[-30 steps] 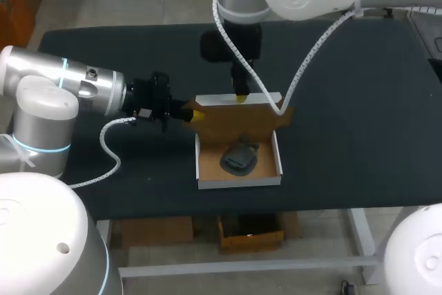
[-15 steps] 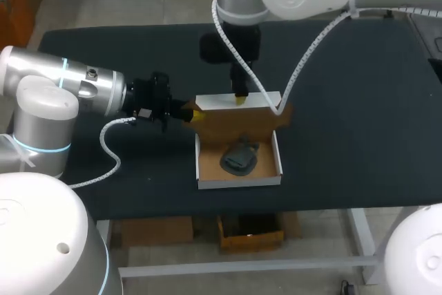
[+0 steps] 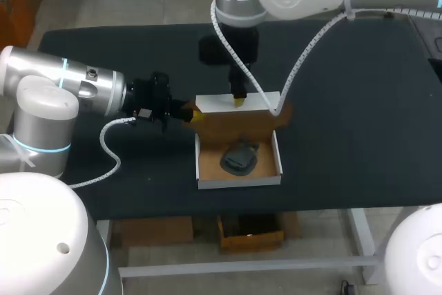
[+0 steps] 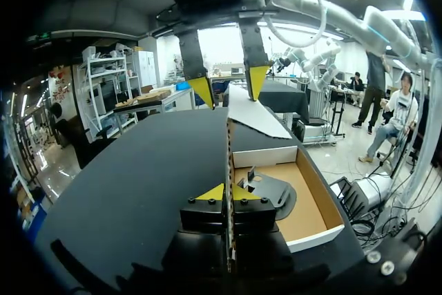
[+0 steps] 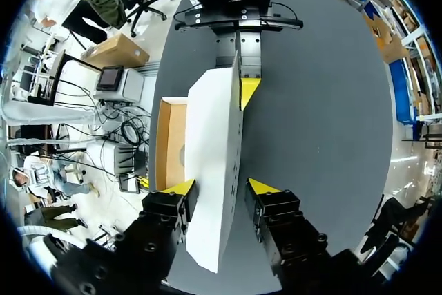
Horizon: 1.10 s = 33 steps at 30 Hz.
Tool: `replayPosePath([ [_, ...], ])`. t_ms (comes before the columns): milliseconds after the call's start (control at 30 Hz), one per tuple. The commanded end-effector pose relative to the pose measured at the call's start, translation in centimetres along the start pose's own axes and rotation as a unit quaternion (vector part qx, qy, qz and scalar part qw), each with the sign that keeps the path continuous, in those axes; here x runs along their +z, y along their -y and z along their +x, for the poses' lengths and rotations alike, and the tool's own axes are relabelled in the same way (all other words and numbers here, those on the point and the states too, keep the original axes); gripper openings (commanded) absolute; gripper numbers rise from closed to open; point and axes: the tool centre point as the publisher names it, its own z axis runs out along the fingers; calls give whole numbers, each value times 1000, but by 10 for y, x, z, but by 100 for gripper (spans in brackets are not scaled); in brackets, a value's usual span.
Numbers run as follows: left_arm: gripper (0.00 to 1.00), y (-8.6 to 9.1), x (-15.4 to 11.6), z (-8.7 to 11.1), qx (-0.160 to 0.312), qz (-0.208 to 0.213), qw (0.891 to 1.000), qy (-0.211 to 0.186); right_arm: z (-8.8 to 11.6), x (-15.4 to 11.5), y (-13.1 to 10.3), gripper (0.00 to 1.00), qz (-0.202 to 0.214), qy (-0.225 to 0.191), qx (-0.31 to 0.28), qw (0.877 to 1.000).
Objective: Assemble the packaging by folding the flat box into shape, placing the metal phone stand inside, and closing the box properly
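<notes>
The box (image 3: 238, 182) sat near the front of the matte black table (image 3: 359, 101). It was a shallow rectangular tray of thin cardboard, smooth white outside and plain brown inside. The metal phone stand (image 3: 238, 158), a dark grey piece with rounded corners and a dull sheen, lay flat on the brown floor of the tray, roughly at its centre.

The lid (image 3: 242, 124) rose from the tray's rear wall, with its brown face turned toward the tray and its white face away. A small brown side flap (image 3: 200, 117) stuck out at its left end.

The left gripper (image 4: 225, 192) came in level from the left. Its yellow tips were pressed together on that flap, which showed edge-on as a thin line of cardboard clamped between them.

The right gripper (image 5: 221, 186) hung over the lid's upper edge, pointing down, with one finger on each side of the panel. In the left wrist view there was a clear gap between at least one finger and the cardboard, so it straddled the lid without pinching it.

A white coiled cable (image 3: 304, 60) from the right arm looped down to the lid's right end.
</notes>
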Motion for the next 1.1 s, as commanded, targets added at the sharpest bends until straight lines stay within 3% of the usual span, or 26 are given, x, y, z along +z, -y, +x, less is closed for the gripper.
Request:
replayPosePath([
  [33,0,-1,2,1,1,1,1000,0,-4,2,-1,42,2,-7,-1,1000],
  [200,0,-1,2,1,1,1,1000,0,-6,6,0,38,1,-11,0,1000],
  [333,0,-1,2,1,1,1,1000,0,-7,8,-1,28,1,-15,0,1000],
  [367,0,-1,2,1,1,1,1000,0,-7,9,-1,24,1,-15,0,1000],
  [467,0,-1,2,1,1,1,1000,0,-8,10,-1,0,1,-17,1,1000],
  [967,0,-1,2,1,1,1,1000,0,-6,10,-2,0,3,-11,1,1000],
  [1033,0,-1,2,1,1,1,1000,0,-6,10,-3,25,3,-11,1,1000],
  [1100,0,-1,2,1,1,1,1000,0,-6,10,-3,29,3,-11,1,1000],
])
